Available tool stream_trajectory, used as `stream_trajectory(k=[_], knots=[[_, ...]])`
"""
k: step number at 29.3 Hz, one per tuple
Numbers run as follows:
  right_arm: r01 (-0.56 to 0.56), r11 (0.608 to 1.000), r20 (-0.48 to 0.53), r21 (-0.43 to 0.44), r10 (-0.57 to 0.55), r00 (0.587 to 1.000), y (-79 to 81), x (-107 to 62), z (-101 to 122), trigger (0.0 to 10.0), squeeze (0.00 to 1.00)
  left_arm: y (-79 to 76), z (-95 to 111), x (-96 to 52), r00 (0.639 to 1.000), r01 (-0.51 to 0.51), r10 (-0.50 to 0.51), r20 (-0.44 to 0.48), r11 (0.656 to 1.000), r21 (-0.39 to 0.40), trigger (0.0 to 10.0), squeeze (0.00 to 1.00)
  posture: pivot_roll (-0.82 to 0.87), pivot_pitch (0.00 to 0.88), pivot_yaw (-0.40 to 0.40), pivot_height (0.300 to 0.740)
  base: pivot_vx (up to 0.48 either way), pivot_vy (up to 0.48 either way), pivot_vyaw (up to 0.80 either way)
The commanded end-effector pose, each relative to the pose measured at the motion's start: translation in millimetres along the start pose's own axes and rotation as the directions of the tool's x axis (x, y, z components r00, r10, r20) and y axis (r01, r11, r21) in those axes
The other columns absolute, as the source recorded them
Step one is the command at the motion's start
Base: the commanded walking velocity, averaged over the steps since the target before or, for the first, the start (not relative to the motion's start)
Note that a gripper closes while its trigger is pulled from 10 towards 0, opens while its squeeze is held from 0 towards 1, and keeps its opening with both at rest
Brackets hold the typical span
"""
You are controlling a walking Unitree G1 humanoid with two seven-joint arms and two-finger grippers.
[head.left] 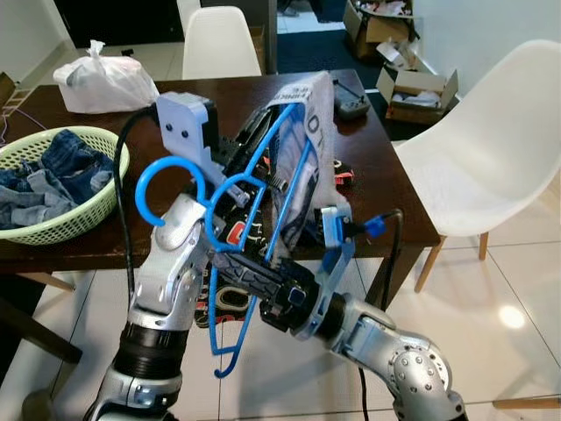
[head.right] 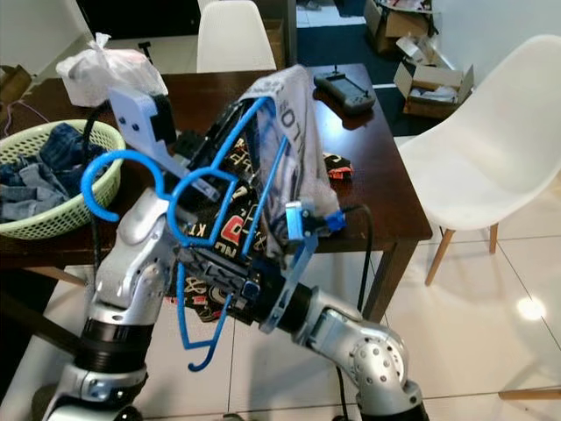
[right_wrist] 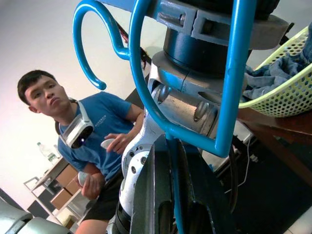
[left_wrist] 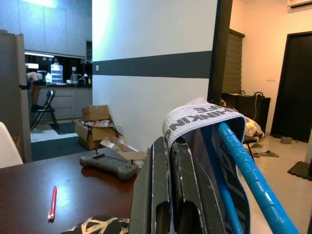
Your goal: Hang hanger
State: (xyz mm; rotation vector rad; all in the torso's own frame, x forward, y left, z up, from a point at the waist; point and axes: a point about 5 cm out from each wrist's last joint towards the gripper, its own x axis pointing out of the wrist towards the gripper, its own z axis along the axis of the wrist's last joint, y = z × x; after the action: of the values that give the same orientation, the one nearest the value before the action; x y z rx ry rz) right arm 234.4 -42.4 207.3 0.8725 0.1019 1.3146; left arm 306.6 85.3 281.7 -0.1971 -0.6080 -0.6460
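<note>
I hold a blue hanger [head.left: 145, 189] up in front of me, its hook to my left. A grey garment [head.left: 307, 140] with a lettered waistband [left_wrist: 195, 117] hangs on it. My left gripper [head.left: 261, 132] reaches up into the top of the garment; its fingers [left_wrist: 151, 195] are shut, the waistband is draped over their tips and the hanger's bar [left_wrist: 248, 170] runs beside them. Lower down, my right gripper [head.left: 235, 265] is shut on a thin bar of the hanger [right_wrist: 173, 185]. The hanger's bottom loop [head.left: 228, 355] dangles below both arms.
A dark wooden table [head.left: 368, 158] stands just behind, holding a green basket [head.left: 88, 210] of jeans, a white plastic bag [head.left: 105, 79] and a controller [head.left: 353, 101]. White chairs [head.left: 491, 149] stand at the right and far side. A person [right_wrist: 92, 131] stands nearby.
</note>
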Motion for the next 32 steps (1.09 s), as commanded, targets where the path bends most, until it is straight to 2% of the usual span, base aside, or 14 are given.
stream_trajectory(k=[1,7,9,10,12,13,14,16,17,20,21,23,26,32], knots=[[0.091,0.986,0.357,-0.137,-0.036,0.934,-0.1,-15.4,58.3,0.0,0.0,-14.0,-28.8,-18.8,0.988,0.054,-0.06,-0.14,0.998,-0.045,0.0,0.0,0.06,0.15,0.054,0.74,0.0,0.0,0.0],[0.133,0.983,0.369,-0.125,-0.078,0.926,-5.2,-20.0,59.9,0.0,0.0,-0.1,-21.8,-21.5,0.99,0.008,-0.009,-0.139,1.0,-0.011,0.0,0.0,0.06,0.15,0.049,0.74,0.0,0.0,0.0],[0.139,0.983,0.368,-0.123,-0.085,0.926,-7.1,-29.8,62.3,0.0,0.0,33.1,-6.6,-27.2,0.989,-0.101,0.101,-0.11,0.995,0.009,0.0,0.0,0.06,0.156,0.044,0.74,0.0,0.0,0.0],[0.139,0.983,0.368,-0.123,-0.085,0.926,-7.1,-29.8,62.3,0.0,0.0,33.1,-6.6,-27.2,0.989,-0.101,0.101,-0.11,0.995,0.009,0.0,0.0,0.06,0.156,0.044,0.74,0.0,0.0,0.0],[0.103,0.984,0.332,-0.142,-0.051,0.942,-3.8,-35.4,60.2,0.0,0.0,62.0,11.7,-32.0,0.98,-0.195,0.192,-0.047,0.978,-0.073,0.0,0.0,0.06,0.157,0.043,0.74,0.0,0.0,0.0],[0.103,0.984,0.332,-0.142,-0.051,0.942,-3.8,-35.4,60.2,0.0,0.0,62.0,11.7,-32.0,0.98,-0.195,0.192,-0.047,0.978,-0.073,0.0,0.0,0.06,0.157,0.043,0.74,0.0,0.0,0.0],[0.092,0.985,0.32,-0.145,-0.041,0.947,-2.7,-36.2,59.0,0.0,0.0,69.5,18.8,-33.3,0.978,-0.21,0.21,-0.016,0.969,-0.129,3.6,0.0,0.06,0.158,0.042,0.74,0.0,0.0,0.0],[0.092,0.985,0.32,-0.145,-0.041,0.947,-2.7,-36.2,59.0,0.0,0.0,69.5,18.8,-33.3,0.978,-0.21,0.21,-0.016,0.969,-0.129,3.6,0.0,0.06,0.158,0.042,0.74,0.0,0.0,0.0],[0.084,0.986,0.313,-0.147,-0.034,0.949,-2.0,-36.1,57.9,0.0,0.0,72.7,24.9,-34.0,0.978,-0.2,0.207,0.016,0.96,-0.194,10.0,0.0,0.06,0.158,0.041,0.74,0.0,0.0,0.0],[0.075,0.987,0.312,-0.145,-0.026,0.95,-1.1,-35.4,57.2,0.0,0.0,68.3,32.2,-34.1,0.987,-0.121,0.146,0.064,0.948,-0.293,10.0,0.0,0.06,0.16,0.042,0.74,0.0,0.0,0.0],[0.075,0.987,0.312,-0.145,-0.026,0.95,-1.1,-35.4,57.2,0.0,0.0,68.3,32.2,-34.1,0.987,-0.121,0.146,0.064,0.948,-0.293,10.0,0.0,0.06,0.16,0.042,0.74,0.0,0.0,0.0],[0.072,0.987,0.315,-0.142,-0.024,0.949,-0.9,-34.6,57.7,0.0,0.0,45.7,25.2,-35.1,0.999,0.018,-0.009,0.033,0.955,-0.295,10.0,0.0,0.06,0.159,0.041,0.74,0.0,0.0,0.0],[0.059,0.988,0.303,-0.145,-0.012,0.953,1.1,-32.9,56.5,0.0,0.0,29.6,14.0,-35.8,0.995,0.082,-0.092,-0.025,0.959,-0.271,10.0,0.0,0.06,0.159,0.04,0.74,0.0,0.0,0.0],[0.073,0.98,0.246,-0.185,-0.025,0.969,2.3,-28.6,52.7,0.0,0.0,23.1,5.9,-35.1,0.99,0.1,-0.124,-0.069,0.954,-0.284,10.0,0.0,0.06,0.156,0.043,0.74,0.0,0.0,0.0]])
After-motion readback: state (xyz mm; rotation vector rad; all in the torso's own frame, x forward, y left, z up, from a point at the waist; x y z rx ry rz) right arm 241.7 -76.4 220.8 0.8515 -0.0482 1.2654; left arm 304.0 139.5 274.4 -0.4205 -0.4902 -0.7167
